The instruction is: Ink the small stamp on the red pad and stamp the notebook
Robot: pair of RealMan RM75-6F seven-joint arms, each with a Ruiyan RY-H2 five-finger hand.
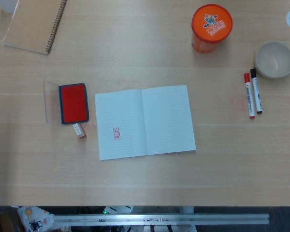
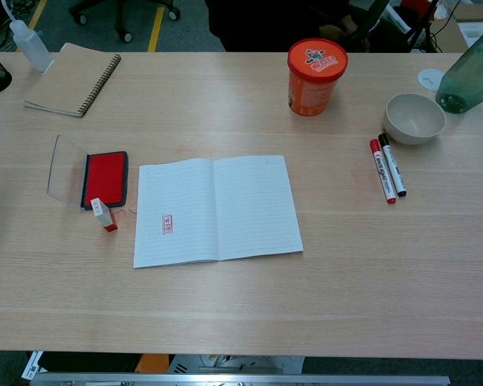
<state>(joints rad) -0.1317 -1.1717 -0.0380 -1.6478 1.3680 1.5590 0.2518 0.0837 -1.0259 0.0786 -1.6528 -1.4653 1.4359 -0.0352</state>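
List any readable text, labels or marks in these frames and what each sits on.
Nothing can be quoted; all of it is too small or blurred.
Red stamp mark on the open notebook: characters unreadable.
Orange tub: cartoon picture and red print on its lid, unreadable.
Red marker and black marker: barrel print unreadable.
Small stamp: no legible label.
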